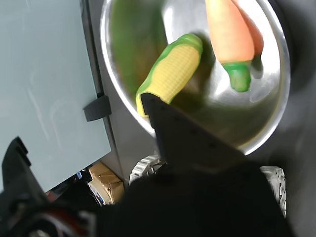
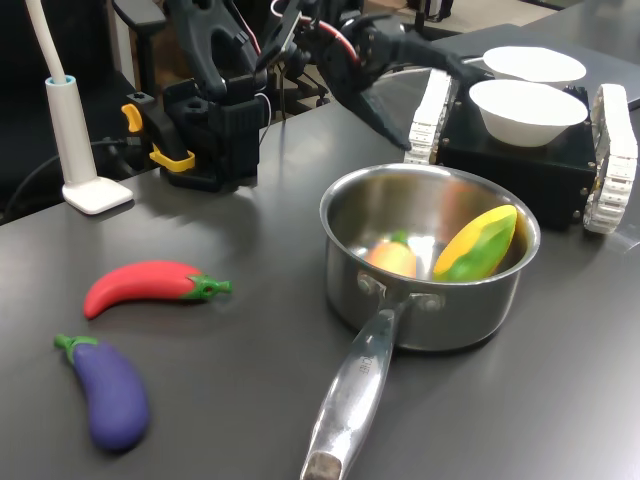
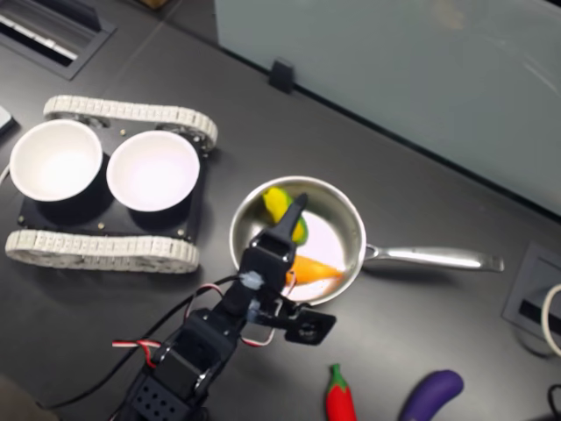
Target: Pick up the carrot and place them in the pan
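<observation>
The orange carrot (image 1: pixel 229 34) with its green top lies inside the steel pan (image 1: pixel 276 113), beside a yellow-green corn cob (image 1: pixel 173 71). Both exterior views show the carrot (image 2: pixel 392 258) (image 3: pixel 314 267) resting on the pan's floor with nothing gripping it. The pan (image 2: pixel 340 195) (image 3: pixel 351 219) stands mid-table, its long handle (image 3: pixel 429 257) pointing to the second exterior view's right. My gripper (image 1: pixel 81 121) hangs above the pan's edge, open and empty. One black finger (image 3: pixel 296 210) reaches over the corn, and the other is swung wide away.
A red chili (image 2: pixel 150 285) and a purple eggplant (image 2: pixel 108 392) lie on the table at the first exterior view's left. Two white bowls (image 3: pixel 54 158) (image 3: pixel 153 169) sit on a black tracked base (image 2: pixel 520 165) behind the pan. A pale panel (image 3: pixel 394 70) borders the table.
</observation>
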Robot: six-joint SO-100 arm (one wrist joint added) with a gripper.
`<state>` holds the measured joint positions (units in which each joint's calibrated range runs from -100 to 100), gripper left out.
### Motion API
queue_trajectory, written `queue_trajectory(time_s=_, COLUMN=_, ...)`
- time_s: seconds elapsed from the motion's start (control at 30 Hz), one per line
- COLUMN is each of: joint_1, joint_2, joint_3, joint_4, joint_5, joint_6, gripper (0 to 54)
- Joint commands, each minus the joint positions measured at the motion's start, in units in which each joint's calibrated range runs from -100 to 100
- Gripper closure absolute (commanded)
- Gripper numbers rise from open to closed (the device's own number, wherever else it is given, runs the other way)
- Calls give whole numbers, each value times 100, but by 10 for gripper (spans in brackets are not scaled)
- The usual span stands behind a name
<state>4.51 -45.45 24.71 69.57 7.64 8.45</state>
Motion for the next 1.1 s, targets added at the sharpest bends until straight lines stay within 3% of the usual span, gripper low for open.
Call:
queue_trajectory(time_s=0.0, joint_1=-73, joint_2=-486, joint_3=-31, joint_4=32, joint_5=73, joint_6=38, gripper=110)
queue_trajectory(time_s=0.27, joint_1=-27, joint_2=-1262, joint_3=169, joint_4=-360, joint_5=122, joint_6=38, gripper=150)
queue_trajectory(time_s=0.43, joint_1=54, joint_2=-1903, joint_3=-22, joint_4=-531, joint_5=-117, joint_6=38, gripper=333)
queue_trajectory(time_s=0.63, joint_1=-176, joint_2=-2435, joint_3=-385, joint_4=-505, joint_5=-249, joint_6=29, gripper=495)
queue_trajectory(time_s=0.77, joint_1=-417, joint_2=-2755, joint_3=-503, joint_4=-292, joint_5=-274, joint_6=21, gripper=533)
queue_trajectory(time_s=0.9, joint_1=-726, joint_2=-3177, joint_3=-494, joint_4=58, joint_5=-327, joint_6=4, gripper=535)
queue_trajectory(time_s=1.07, joint_1=-829, joint_2=-3464, joint_3=-585, joint_4=604, joint_5=-381, joint_6=-240, gripper=535)
